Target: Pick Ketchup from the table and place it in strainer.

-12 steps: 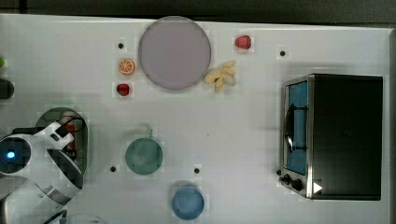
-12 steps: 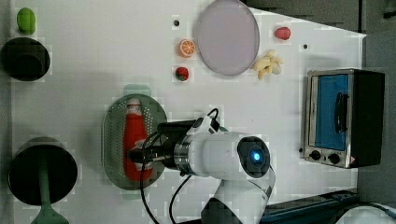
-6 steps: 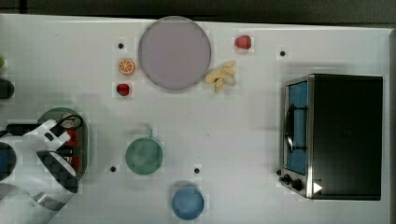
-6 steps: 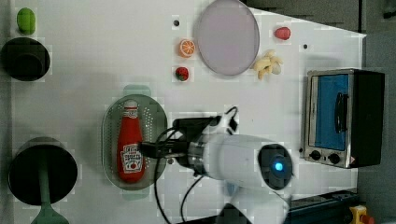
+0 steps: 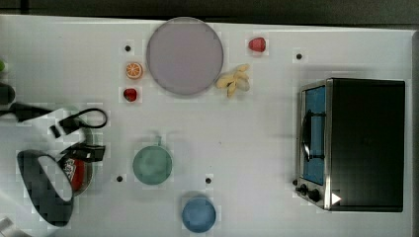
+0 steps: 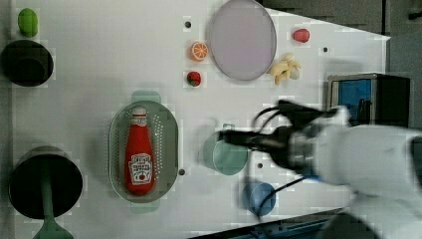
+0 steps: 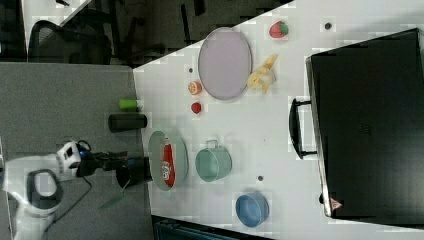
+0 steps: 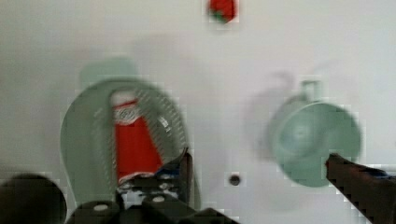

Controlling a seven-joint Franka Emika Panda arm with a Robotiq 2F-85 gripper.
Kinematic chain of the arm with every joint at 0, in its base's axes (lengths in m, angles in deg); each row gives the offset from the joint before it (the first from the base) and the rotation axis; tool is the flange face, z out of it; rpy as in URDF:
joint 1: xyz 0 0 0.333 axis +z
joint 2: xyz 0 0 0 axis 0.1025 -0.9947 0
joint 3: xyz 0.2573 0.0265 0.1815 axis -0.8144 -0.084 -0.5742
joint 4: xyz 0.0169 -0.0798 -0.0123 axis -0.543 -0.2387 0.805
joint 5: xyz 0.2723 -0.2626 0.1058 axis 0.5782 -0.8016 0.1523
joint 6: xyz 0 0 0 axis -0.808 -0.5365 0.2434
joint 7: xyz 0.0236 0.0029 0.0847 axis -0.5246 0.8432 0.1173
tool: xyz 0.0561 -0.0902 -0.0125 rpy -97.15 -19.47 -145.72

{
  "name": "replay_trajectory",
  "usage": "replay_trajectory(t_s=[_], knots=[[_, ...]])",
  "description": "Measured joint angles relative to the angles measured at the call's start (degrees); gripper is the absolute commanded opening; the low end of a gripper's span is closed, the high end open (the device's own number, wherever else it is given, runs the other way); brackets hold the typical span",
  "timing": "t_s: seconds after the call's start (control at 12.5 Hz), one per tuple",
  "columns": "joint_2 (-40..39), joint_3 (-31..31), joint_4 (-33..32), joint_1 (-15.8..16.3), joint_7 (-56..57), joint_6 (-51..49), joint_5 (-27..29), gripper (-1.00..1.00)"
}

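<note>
White table [image 6: 99, 64] with a black office chair [image 7: 70, 42] off past its edge. The Ketchup [image 6: 139, 155] lies flat in the strainer [image 6: 169, 149], cap toward the strawberry [image 6: 194, 78]. Green cup [image 6: 226, 154] and blue bowl [image 6: 260, 197] hold nothing. The gripper [image 8: 257, 170] hangs wide open with nothing in it.

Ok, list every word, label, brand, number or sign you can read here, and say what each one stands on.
No text can be read with certainty.
White label on the red plastic ketchup bottle lying in the pale mint-green oval perforated strainer: it has printing, too blurred to read.
White neck band on the same bottle: blurred, unreadable.
Small triangular mark at a corner of the black toaster oven: a sign, no legible lettering.
</note>
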Motion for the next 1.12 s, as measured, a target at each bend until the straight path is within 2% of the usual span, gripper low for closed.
replay_trajectory(t_s=[0.16,0.32,0.48,0.8,0.96,1.12], knots=[[3.9,4.1,1.5,-2.8,0.0,-3.4,0.5,1.0],[6.7,10.6,2.2,-4.4,0.0,-5.0,2.6,1.0],[8.9,17.7,2.6,-6.0,0.0,-5.1,2.3,1.0],[10.3,30.0,3.1,-9.4,0.0,-9.3,2.1,1.0],[10.0,32.9,2.9,-10.2,0.0,-10.6,2.4,1.0],[9.4,33.2,3.9,-10.1,0.0,-11.5,2.4,1.0]])
